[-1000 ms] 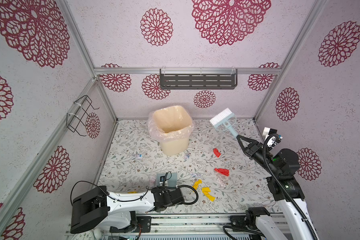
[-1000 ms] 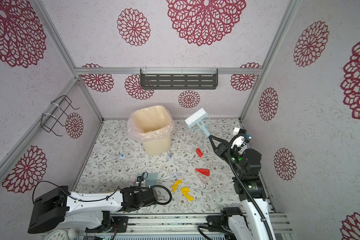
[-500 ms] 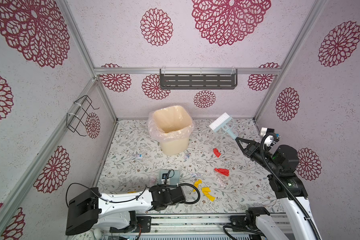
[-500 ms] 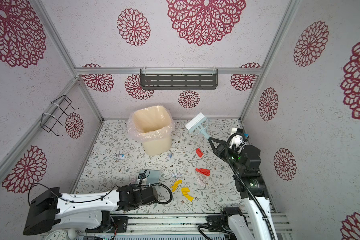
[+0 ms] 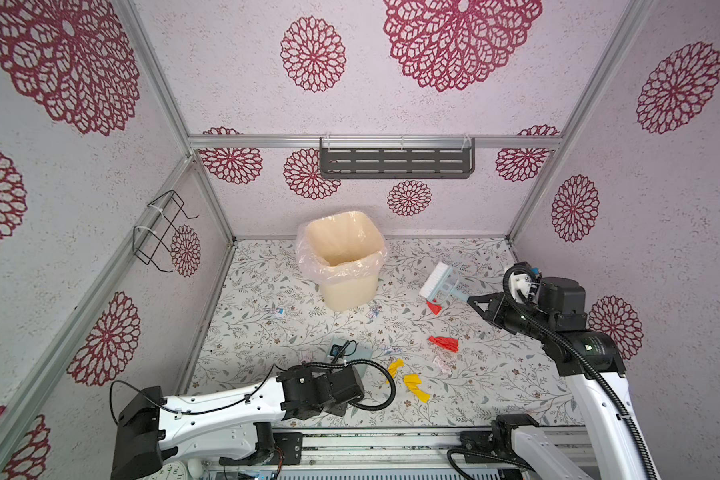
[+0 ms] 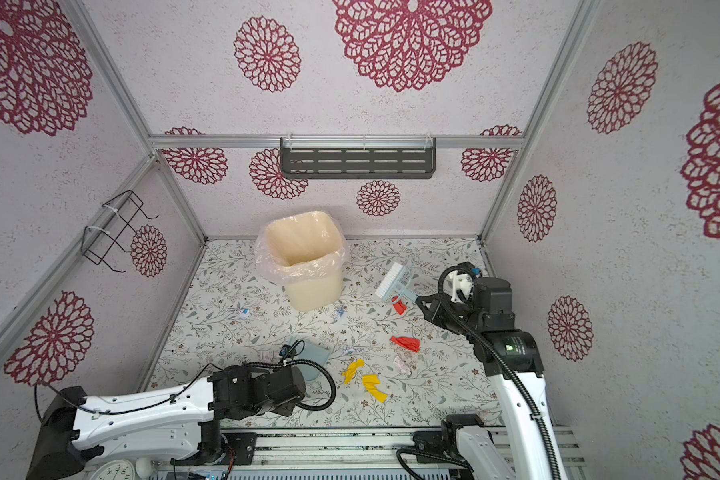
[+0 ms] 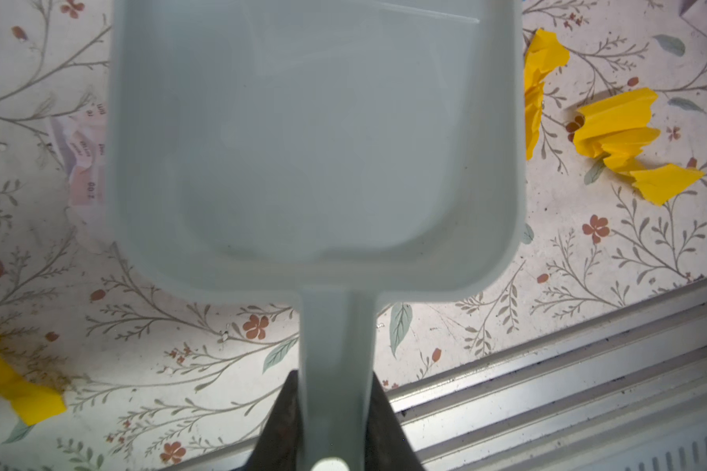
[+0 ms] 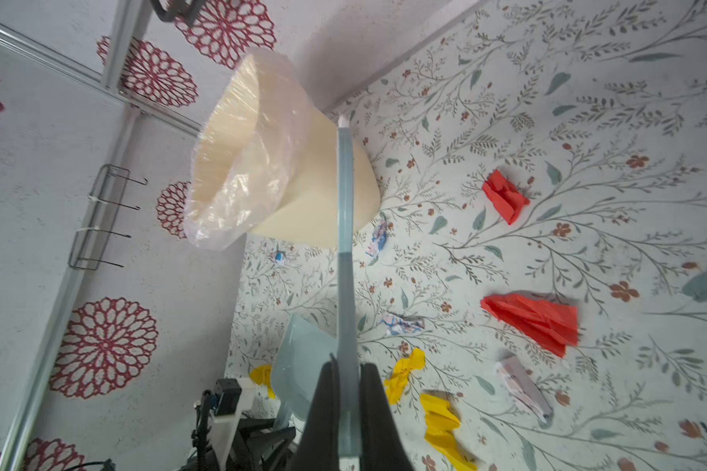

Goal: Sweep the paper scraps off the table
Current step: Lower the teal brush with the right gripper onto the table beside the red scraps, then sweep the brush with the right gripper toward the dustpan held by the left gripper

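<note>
i am keeping the brush [image 5: 437,282] clenched by its handle in the right gripper [image 8: 347,387], while the left gripper [image 7: 332,412] is clamping the handle of the dustpan [image 7: 315,142]. the paper scraps [image 6: 406,343] are lying on the table [image 5: 267,291] between the two tools. a small red scrap [image 5: 434,307] is sitting just on the near side of the brush head, a bigger red scrap [image 5: 444,343] is nearer me, and two yellow scraps [image 5: 412,384] are just beside the dustpan's right side.

from the brush, everything is lying toward me and to the left, toward the dustpan, so i am judging the stroke should be pulling that way. the brush handle is running leftward from the gripper, with the head at its far end. i cannot tell whether the bristles are touching the table. the right arm is nearer the red bits and the left arm is nearer the yellow.

a pale scrap [image 7: 83,163] beside the dustpan is carrying small print, and i am only making out what looks like "2:00". no brand is showing on either tool.
</note>
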`<state>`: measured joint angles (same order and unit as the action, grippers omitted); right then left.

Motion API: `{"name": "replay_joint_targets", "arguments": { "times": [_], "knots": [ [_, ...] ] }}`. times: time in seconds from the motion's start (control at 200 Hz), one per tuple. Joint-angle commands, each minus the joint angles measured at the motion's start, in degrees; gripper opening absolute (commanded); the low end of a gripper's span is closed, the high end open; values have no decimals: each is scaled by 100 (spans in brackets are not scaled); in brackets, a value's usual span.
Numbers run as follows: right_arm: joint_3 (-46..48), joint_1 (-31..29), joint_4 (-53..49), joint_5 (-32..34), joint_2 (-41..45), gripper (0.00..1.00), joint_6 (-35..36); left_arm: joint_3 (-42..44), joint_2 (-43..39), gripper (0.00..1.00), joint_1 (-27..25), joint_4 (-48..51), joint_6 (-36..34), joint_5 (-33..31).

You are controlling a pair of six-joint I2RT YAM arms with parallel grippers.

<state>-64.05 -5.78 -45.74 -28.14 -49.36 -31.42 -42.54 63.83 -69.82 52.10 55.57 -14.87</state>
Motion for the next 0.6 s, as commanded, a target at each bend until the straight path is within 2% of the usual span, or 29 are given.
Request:
{"name": "replay_joint_targets", "arguments": {
  "times": [0.0,0.205,0.35,0.595],
  "knots": [
    [-300,-250,-674,339,-188,0,641,-255,256,4,331,-70,-820,345],
    [-807,-1338,-1295,1297,-1042,0,1037,-542,641,7,857,-199,-1534,844],
    [-1001,-1610,-1545,1489,-1535,0,1171,-827,905,6,1065,51,-1933,1030],
    [-1244,-1986,-1806,1879,-2211,0,1362,-985,1257,3,1129,215,-2266,1122]
  ]
}}
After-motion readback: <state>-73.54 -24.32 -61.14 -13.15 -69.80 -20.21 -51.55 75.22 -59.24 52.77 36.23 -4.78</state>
